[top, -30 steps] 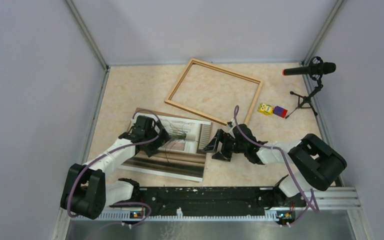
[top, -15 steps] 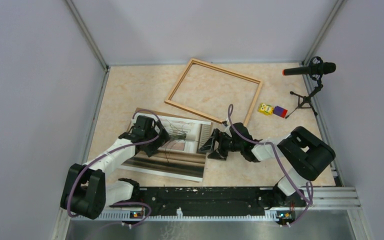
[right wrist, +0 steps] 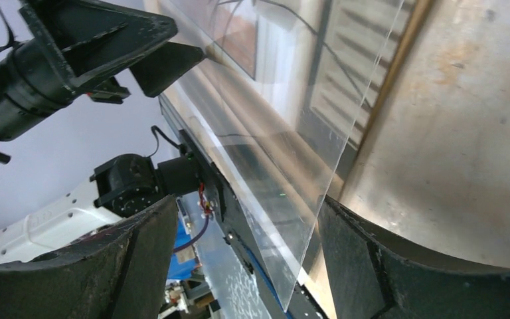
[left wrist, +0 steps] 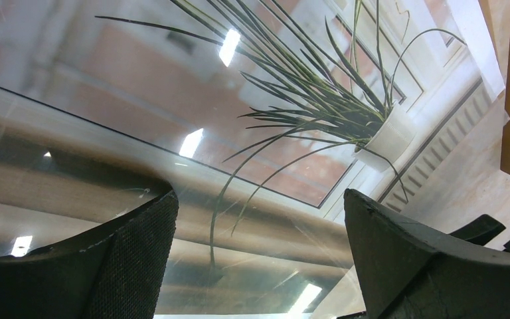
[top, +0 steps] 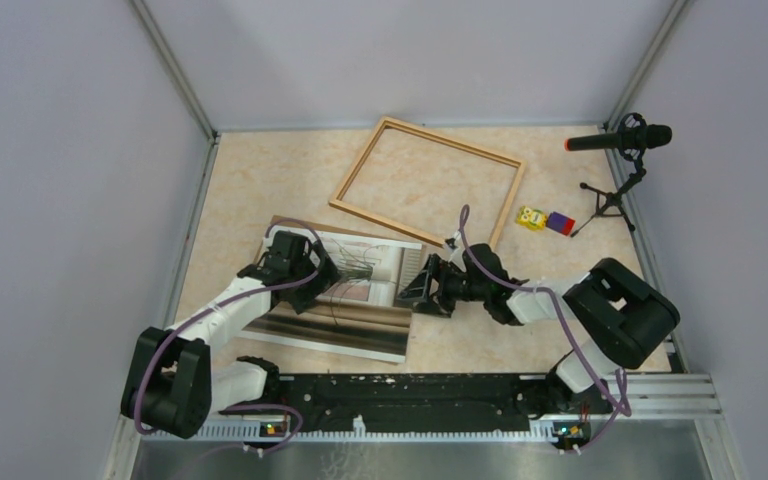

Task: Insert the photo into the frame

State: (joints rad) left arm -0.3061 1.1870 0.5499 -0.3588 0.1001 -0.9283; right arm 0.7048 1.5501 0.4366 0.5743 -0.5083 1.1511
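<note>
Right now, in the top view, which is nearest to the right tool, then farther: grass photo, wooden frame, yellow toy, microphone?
1. White-bordered paper grass photo: just left of the right tool.
2. Light orange-brown wooden frame: behind, slightly right.
3. Small yellow toy: farther right.
4. Black microphone on stand: back right corner.

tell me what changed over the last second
The right end effector slid left toward the right edge of the photo, jaws open; nothing was taken or let go. The left end effector, open over the photo, and the frame stayed put.
</note>
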